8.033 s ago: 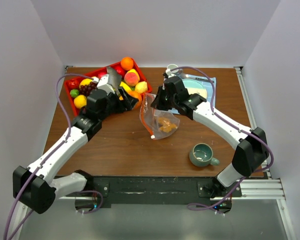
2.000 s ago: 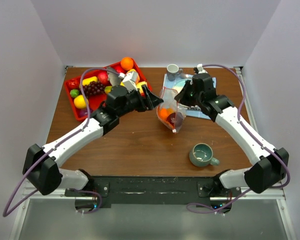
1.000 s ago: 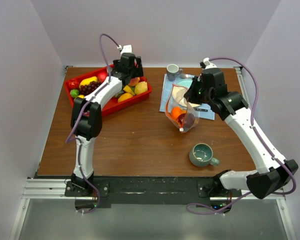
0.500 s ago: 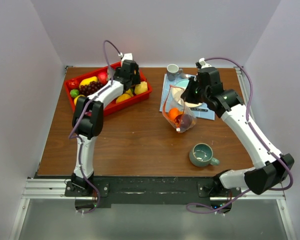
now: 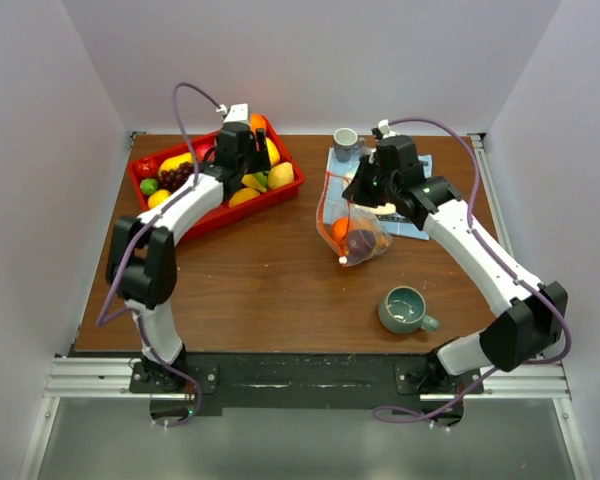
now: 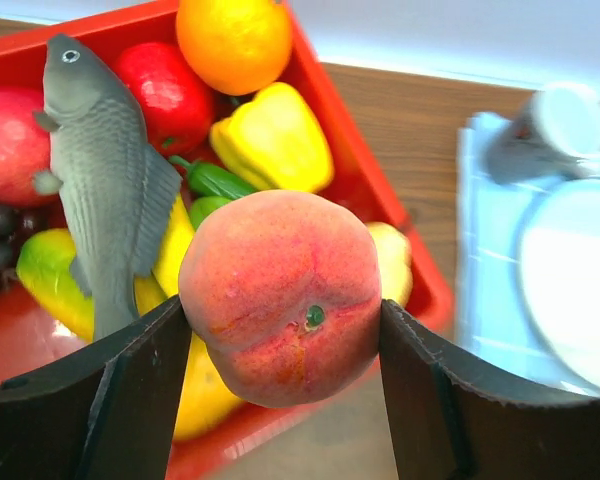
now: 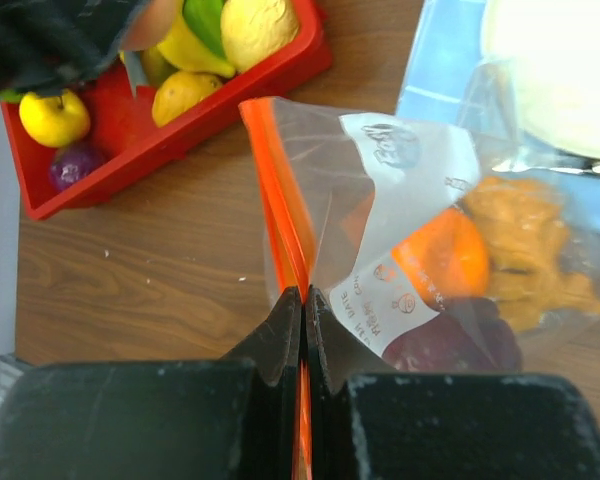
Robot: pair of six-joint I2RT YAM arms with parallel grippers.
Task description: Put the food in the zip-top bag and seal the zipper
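Left wrist view: left claw (image 6: 282, 310) clamps the peach (image 6: 280, 290) across its middle, over the red tray (image 6: 325, 110); it looks matte and slightly fuzzy. Right claw (image 7: 302, 300) pinches the limp zip-top bag (image 7: 410, 170) by its zipper (image 7: 275, 190), over the surface (image 5: 230, 270).

We saw a peach (image 6: 280, 295) blushed pink-orange, with fine red speckling and a small green dot. Behind it were a grey fish (image 6: 105, 185) patterned with scales, an orange citrus (image 6: 233, 40), a yellow pepper (image 6: 270, 135) and a glossy red fruit (image 6: 170, 95), in a red tray (image 6: 330, 110). The table (image 7: 130, 290) was brown with wood grain. The zip-top bag (image 7: 310, 150) was clear, with a white printed panel (image 7: 400, 200) and an orange-red zipper (image 7: 278, 210). Inside it we made out an orange piece (image 7: 445, 255) and a dark purple piece (image 7: 450, 345). The mat (image 6: 490, 270) was light blue, the plate (image 6: 575, 280) white, the mug (image 5: 405, 308) teal-green.
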